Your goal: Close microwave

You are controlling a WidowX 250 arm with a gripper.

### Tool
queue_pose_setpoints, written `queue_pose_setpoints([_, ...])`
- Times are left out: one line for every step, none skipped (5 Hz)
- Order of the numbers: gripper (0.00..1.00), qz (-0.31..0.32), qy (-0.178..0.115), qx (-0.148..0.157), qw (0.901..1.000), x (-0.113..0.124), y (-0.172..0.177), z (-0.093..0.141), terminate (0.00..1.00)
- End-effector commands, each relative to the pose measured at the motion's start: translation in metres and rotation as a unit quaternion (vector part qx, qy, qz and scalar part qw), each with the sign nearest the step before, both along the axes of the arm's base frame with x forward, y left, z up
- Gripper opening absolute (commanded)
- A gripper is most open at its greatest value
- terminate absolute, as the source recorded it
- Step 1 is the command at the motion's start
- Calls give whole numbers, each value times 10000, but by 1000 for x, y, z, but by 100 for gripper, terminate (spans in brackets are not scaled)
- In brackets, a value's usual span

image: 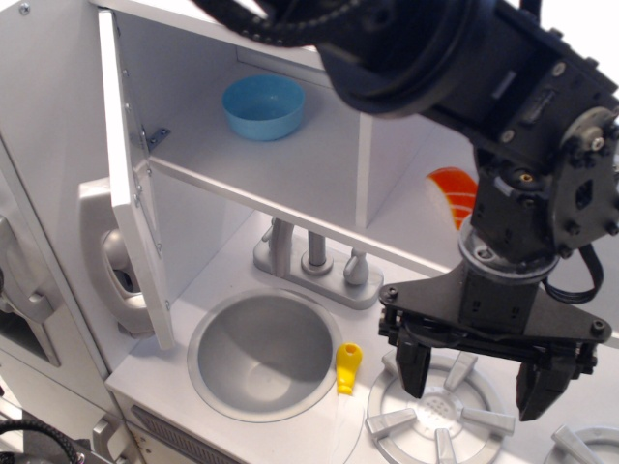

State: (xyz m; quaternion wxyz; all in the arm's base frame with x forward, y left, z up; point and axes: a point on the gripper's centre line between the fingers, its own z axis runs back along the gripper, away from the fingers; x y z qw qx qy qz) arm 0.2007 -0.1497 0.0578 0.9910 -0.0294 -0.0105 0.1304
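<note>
**Microwave door swung open, seen edge-on at upper left**

We see the microwave point(280, 145) as a white box compartment at the upper left of the toy kitchen, its opening facing us and slightly left. Its door point(135, 193) stands swung out on the left side, hinged there by a small metal bracket, so that we look mostly at its thin edge; the door's long axis runs top to bottom, leaning a little to the right toward its lower end. The panels are smooth, matte white board with square-cut edges.

Inside the compartment sits a blue bowl point(264, 106), round, glossy plastic, upright on the compartment floor toward the back. On the side wall left of the door hangs a grey handset point(111, 256), rounded and moulded (partly hidden by the door's edge).

Below, the white surface point(222, 280) carries a round metal-look sink point(264, 353), a shallow brushed bowl, with a grey faucet set point(311, 261) just behind it. A small yellow piece point(348, 369) lies at the sink's right rim. To the right is a grey burner point(440, 416) with radial spokes.

The black pincer point(476, 372) hovers above the burner, well apart from the door, its two fingers spread wide and holding nothing. Behind the arm shows an orange-and-white striped object point(453, 193).
</note>
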Motion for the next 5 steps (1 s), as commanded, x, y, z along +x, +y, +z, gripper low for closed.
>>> queue_pose_setpoints([100, 0, 0, 0, 10000, 0, 0, 0, 0])
queue_pose_setpoints([100, 17, -49, -248, 9997, -1, 14, 28, 0])
queue_pose_setpoints([100, 66, -278, -411, 9987, -4, 36, 56, 0])
queue_pose_setpoints([100, 170, -451, -583, 9971, -9, 68, 84, 0])
queue_pose_setpoints([100, 302, -594, -567, 9962, -16, 104, 104, 0])
